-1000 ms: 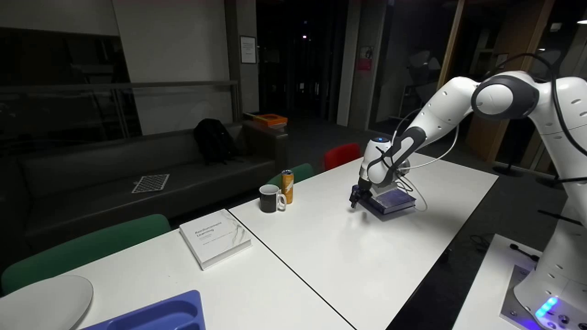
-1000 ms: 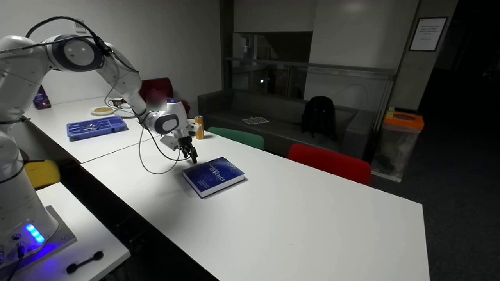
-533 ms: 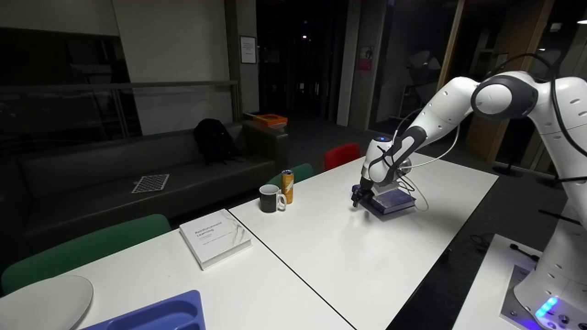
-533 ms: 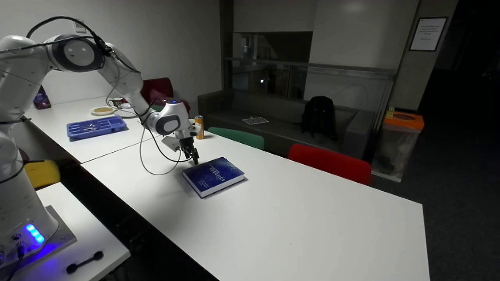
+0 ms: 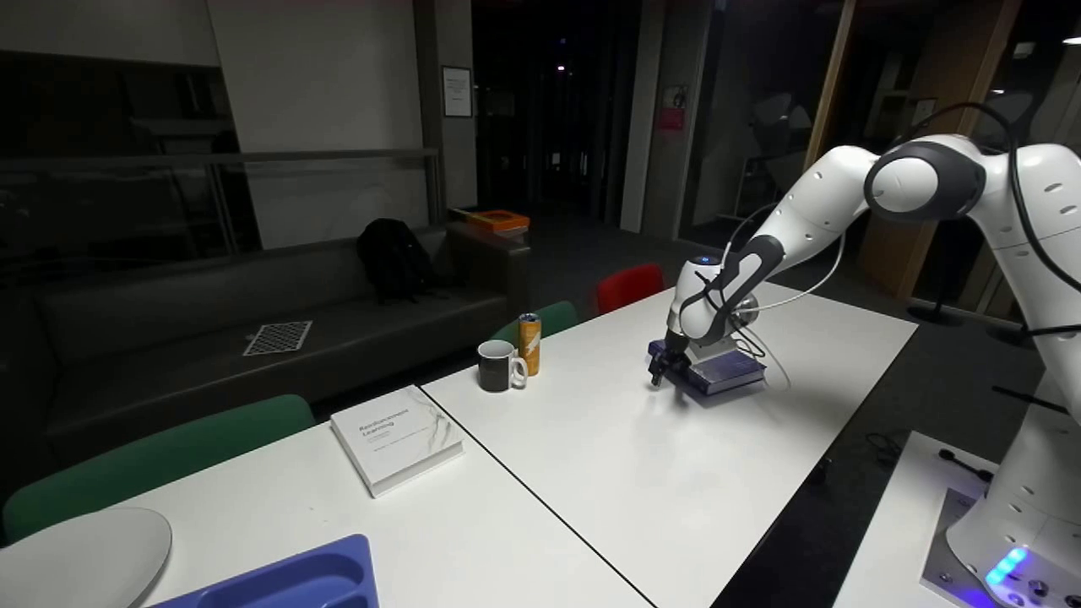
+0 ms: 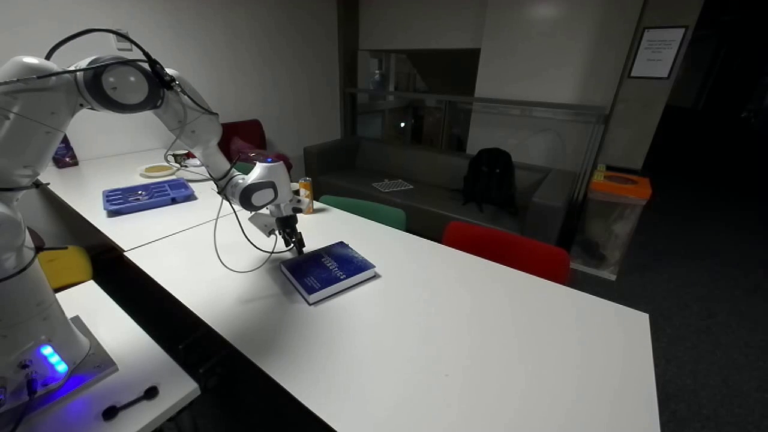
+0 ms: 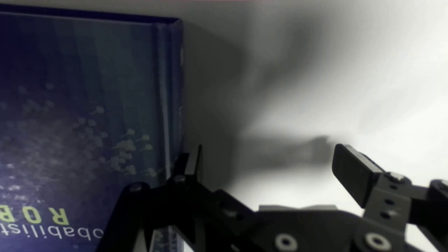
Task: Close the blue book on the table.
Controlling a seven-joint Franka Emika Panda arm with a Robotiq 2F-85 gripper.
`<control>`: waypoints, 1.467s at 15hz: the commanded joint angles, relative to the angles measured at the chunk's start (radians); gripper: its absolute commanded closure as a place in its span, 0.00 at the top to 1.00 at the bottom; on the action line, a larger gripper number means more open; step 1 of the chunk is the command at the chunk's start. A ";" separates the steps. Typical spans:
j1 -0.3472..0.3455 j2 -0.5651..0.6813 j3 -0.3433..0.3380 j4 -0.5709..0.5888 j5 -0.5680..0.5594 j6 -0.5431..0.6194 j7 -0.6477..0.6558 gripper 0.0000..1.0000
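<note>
The blue book (image 6: pixel 328 271) lies flat and closed on the white table (image 6: pixel 456 336), its lettered cover facing up. In an exterior view the arm partly hides the same blue book (image 5: pixel 728 371). My gripper (image 7: pixel 266 155) is open beside the spine, with only bare tabletop and shadow between its fingers. In the wrist view the left finger (image 7: pixel 193 162) overlaps the spine edge of the book (image 7: pixel 87 105); whether they touch, I cannot tell. The right finger (image 7: pixel 355 171) is well away from the book. Low over the table, the gripper (image 6: pixel 298 247) shows at the book's near-arm corner.
A dark mug (image 5: pixel 497 366) and an orange can (image 5: pixel 529 344) stand near the table's far edge. A white book (image 5: pixel 397 439), a blue tray (image 5: pixel 287 583) and a white plate (image 5: pixel 84 557) sit past the seam. Red (image 6: pixel 507 251) and green (image 6: pixel 363 211) chairs line the far side.
My gripper has shifted slightly toward the blue book and then dropped a little closer to the tabletop. The book has stayed in place.
</note>
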 commanded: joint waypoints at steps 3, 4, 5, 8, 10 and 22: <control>-0.008 -0.002 -0.001 -0.013 0.006 0.019 0.028 1.00; -0.005 -0.003 -0.005 -0.012 0.004 0.015 0.035 1.00; -0.001 -0.004 -0.011 -0.012 0.003 0.012 0.044 1.00; 0.007 -0.006 -0.023 -0.016 0.000 0.013 0.073 1.00; 0.008 -0.009 -0.027 -0.022 0.000 0.017 0.084 1.00; 0.015 -0.027 -0.056 -0.060 -0.003 0.027 0.123 1.00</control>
